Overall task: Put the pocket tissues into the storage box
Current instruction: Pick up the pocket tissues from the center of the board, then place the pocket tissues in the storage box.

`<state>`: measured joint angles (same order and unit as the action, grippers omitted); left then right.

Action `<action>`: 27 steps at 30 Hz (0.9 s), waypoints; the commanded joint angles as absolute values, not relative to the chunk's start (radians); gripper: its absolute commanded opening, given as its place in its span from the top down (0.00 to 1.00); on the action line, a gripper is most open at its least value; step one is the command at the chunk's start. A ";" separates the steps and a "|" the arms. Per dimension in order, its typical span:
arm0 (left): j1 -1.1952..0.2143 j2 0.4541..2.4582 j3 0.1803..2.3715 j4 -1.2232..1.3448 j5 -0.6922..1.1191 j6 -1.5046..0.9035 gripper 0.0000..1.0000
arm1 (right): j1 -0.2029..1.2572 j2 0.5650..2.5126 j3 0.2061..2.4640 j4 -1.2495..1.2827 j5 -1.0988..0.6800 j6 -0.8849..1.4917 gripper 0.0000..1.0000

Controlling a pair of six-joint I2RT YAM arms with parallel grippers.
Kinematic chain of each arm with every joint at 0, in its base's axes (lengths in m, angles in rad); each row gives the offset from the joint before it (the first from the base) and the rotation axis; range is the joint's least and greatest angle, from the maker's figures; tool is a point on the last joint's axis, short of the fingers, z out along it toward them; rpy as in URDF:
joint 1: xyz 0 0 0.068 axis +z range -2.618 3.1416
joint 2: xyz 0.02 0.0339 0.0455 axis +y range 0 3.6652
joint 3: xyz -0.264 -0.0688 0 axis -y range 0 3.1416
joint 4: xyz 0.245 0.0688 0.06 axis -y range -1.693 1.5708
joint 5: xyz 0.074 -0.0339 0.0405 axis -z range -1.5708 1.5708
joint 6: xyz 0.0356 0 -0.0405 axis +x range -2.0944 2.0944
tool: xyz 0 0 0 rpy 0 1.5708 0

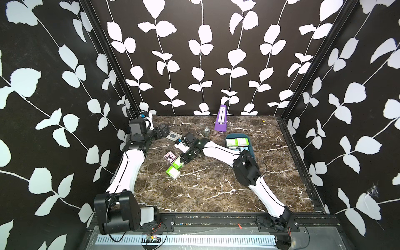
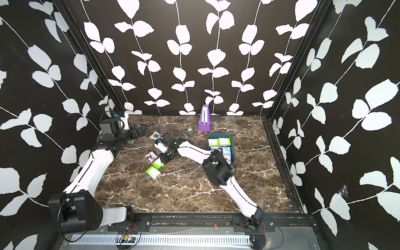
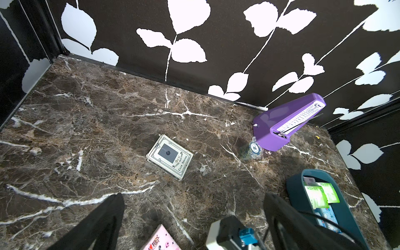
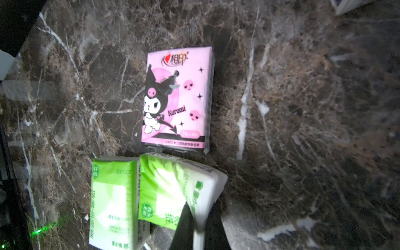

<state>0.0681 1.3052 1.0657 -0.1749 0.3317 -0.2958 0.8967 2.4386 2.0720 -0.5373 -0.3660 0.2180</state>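
Pocket tissues (image 1: 172, 172) sit right at your right gripper (image 4: 201, 218), whose fingers are pinched on the tilted green packet (image 4: 171, 186). Touching it is a second green packet (image 4: 112, 201) lying flat on the marble table (image 4: 303, 108), and just beside both lies the pink packet (image 4: 177, 97) (the cartoon one, face up). That makes three by this gripper: two green, one pink. Your left gripper (image 3: 192, 194) is off to the side with its fingers spread wide, above the table near the card deck (image 3: 170, 157). The storage box (image 1: 251, 147) stands well apart from the cluster, toward the table's right. Two more green ones (image 1: 231, 141) show at its far end, but your right arm (image 1: 220, 151) covers the near part, so the blue packets (image 2: 226, 151) inside cannot be counted.
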 commanded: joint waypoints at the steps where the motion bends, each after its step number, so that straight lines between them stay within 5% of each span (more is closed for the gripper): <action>1: 0.073 1.307 1.079 -0.150 0.359 -0.311 0.01 | 0.831 2.310 1.930 -0.408 -0.342 0.291 1.00; 15: -0.005 1.374 1.107 -0.080 0.497 -0.270 0.01 | 0.536 1.761 1.372 -0.216 -0.203 0.393 1.00; 27: -0.046 1.404 1.145 -0.088 0.463 -0.254 0.01 | 0.343 1.569 1.059 -0.174 -0.257 0.472 1.00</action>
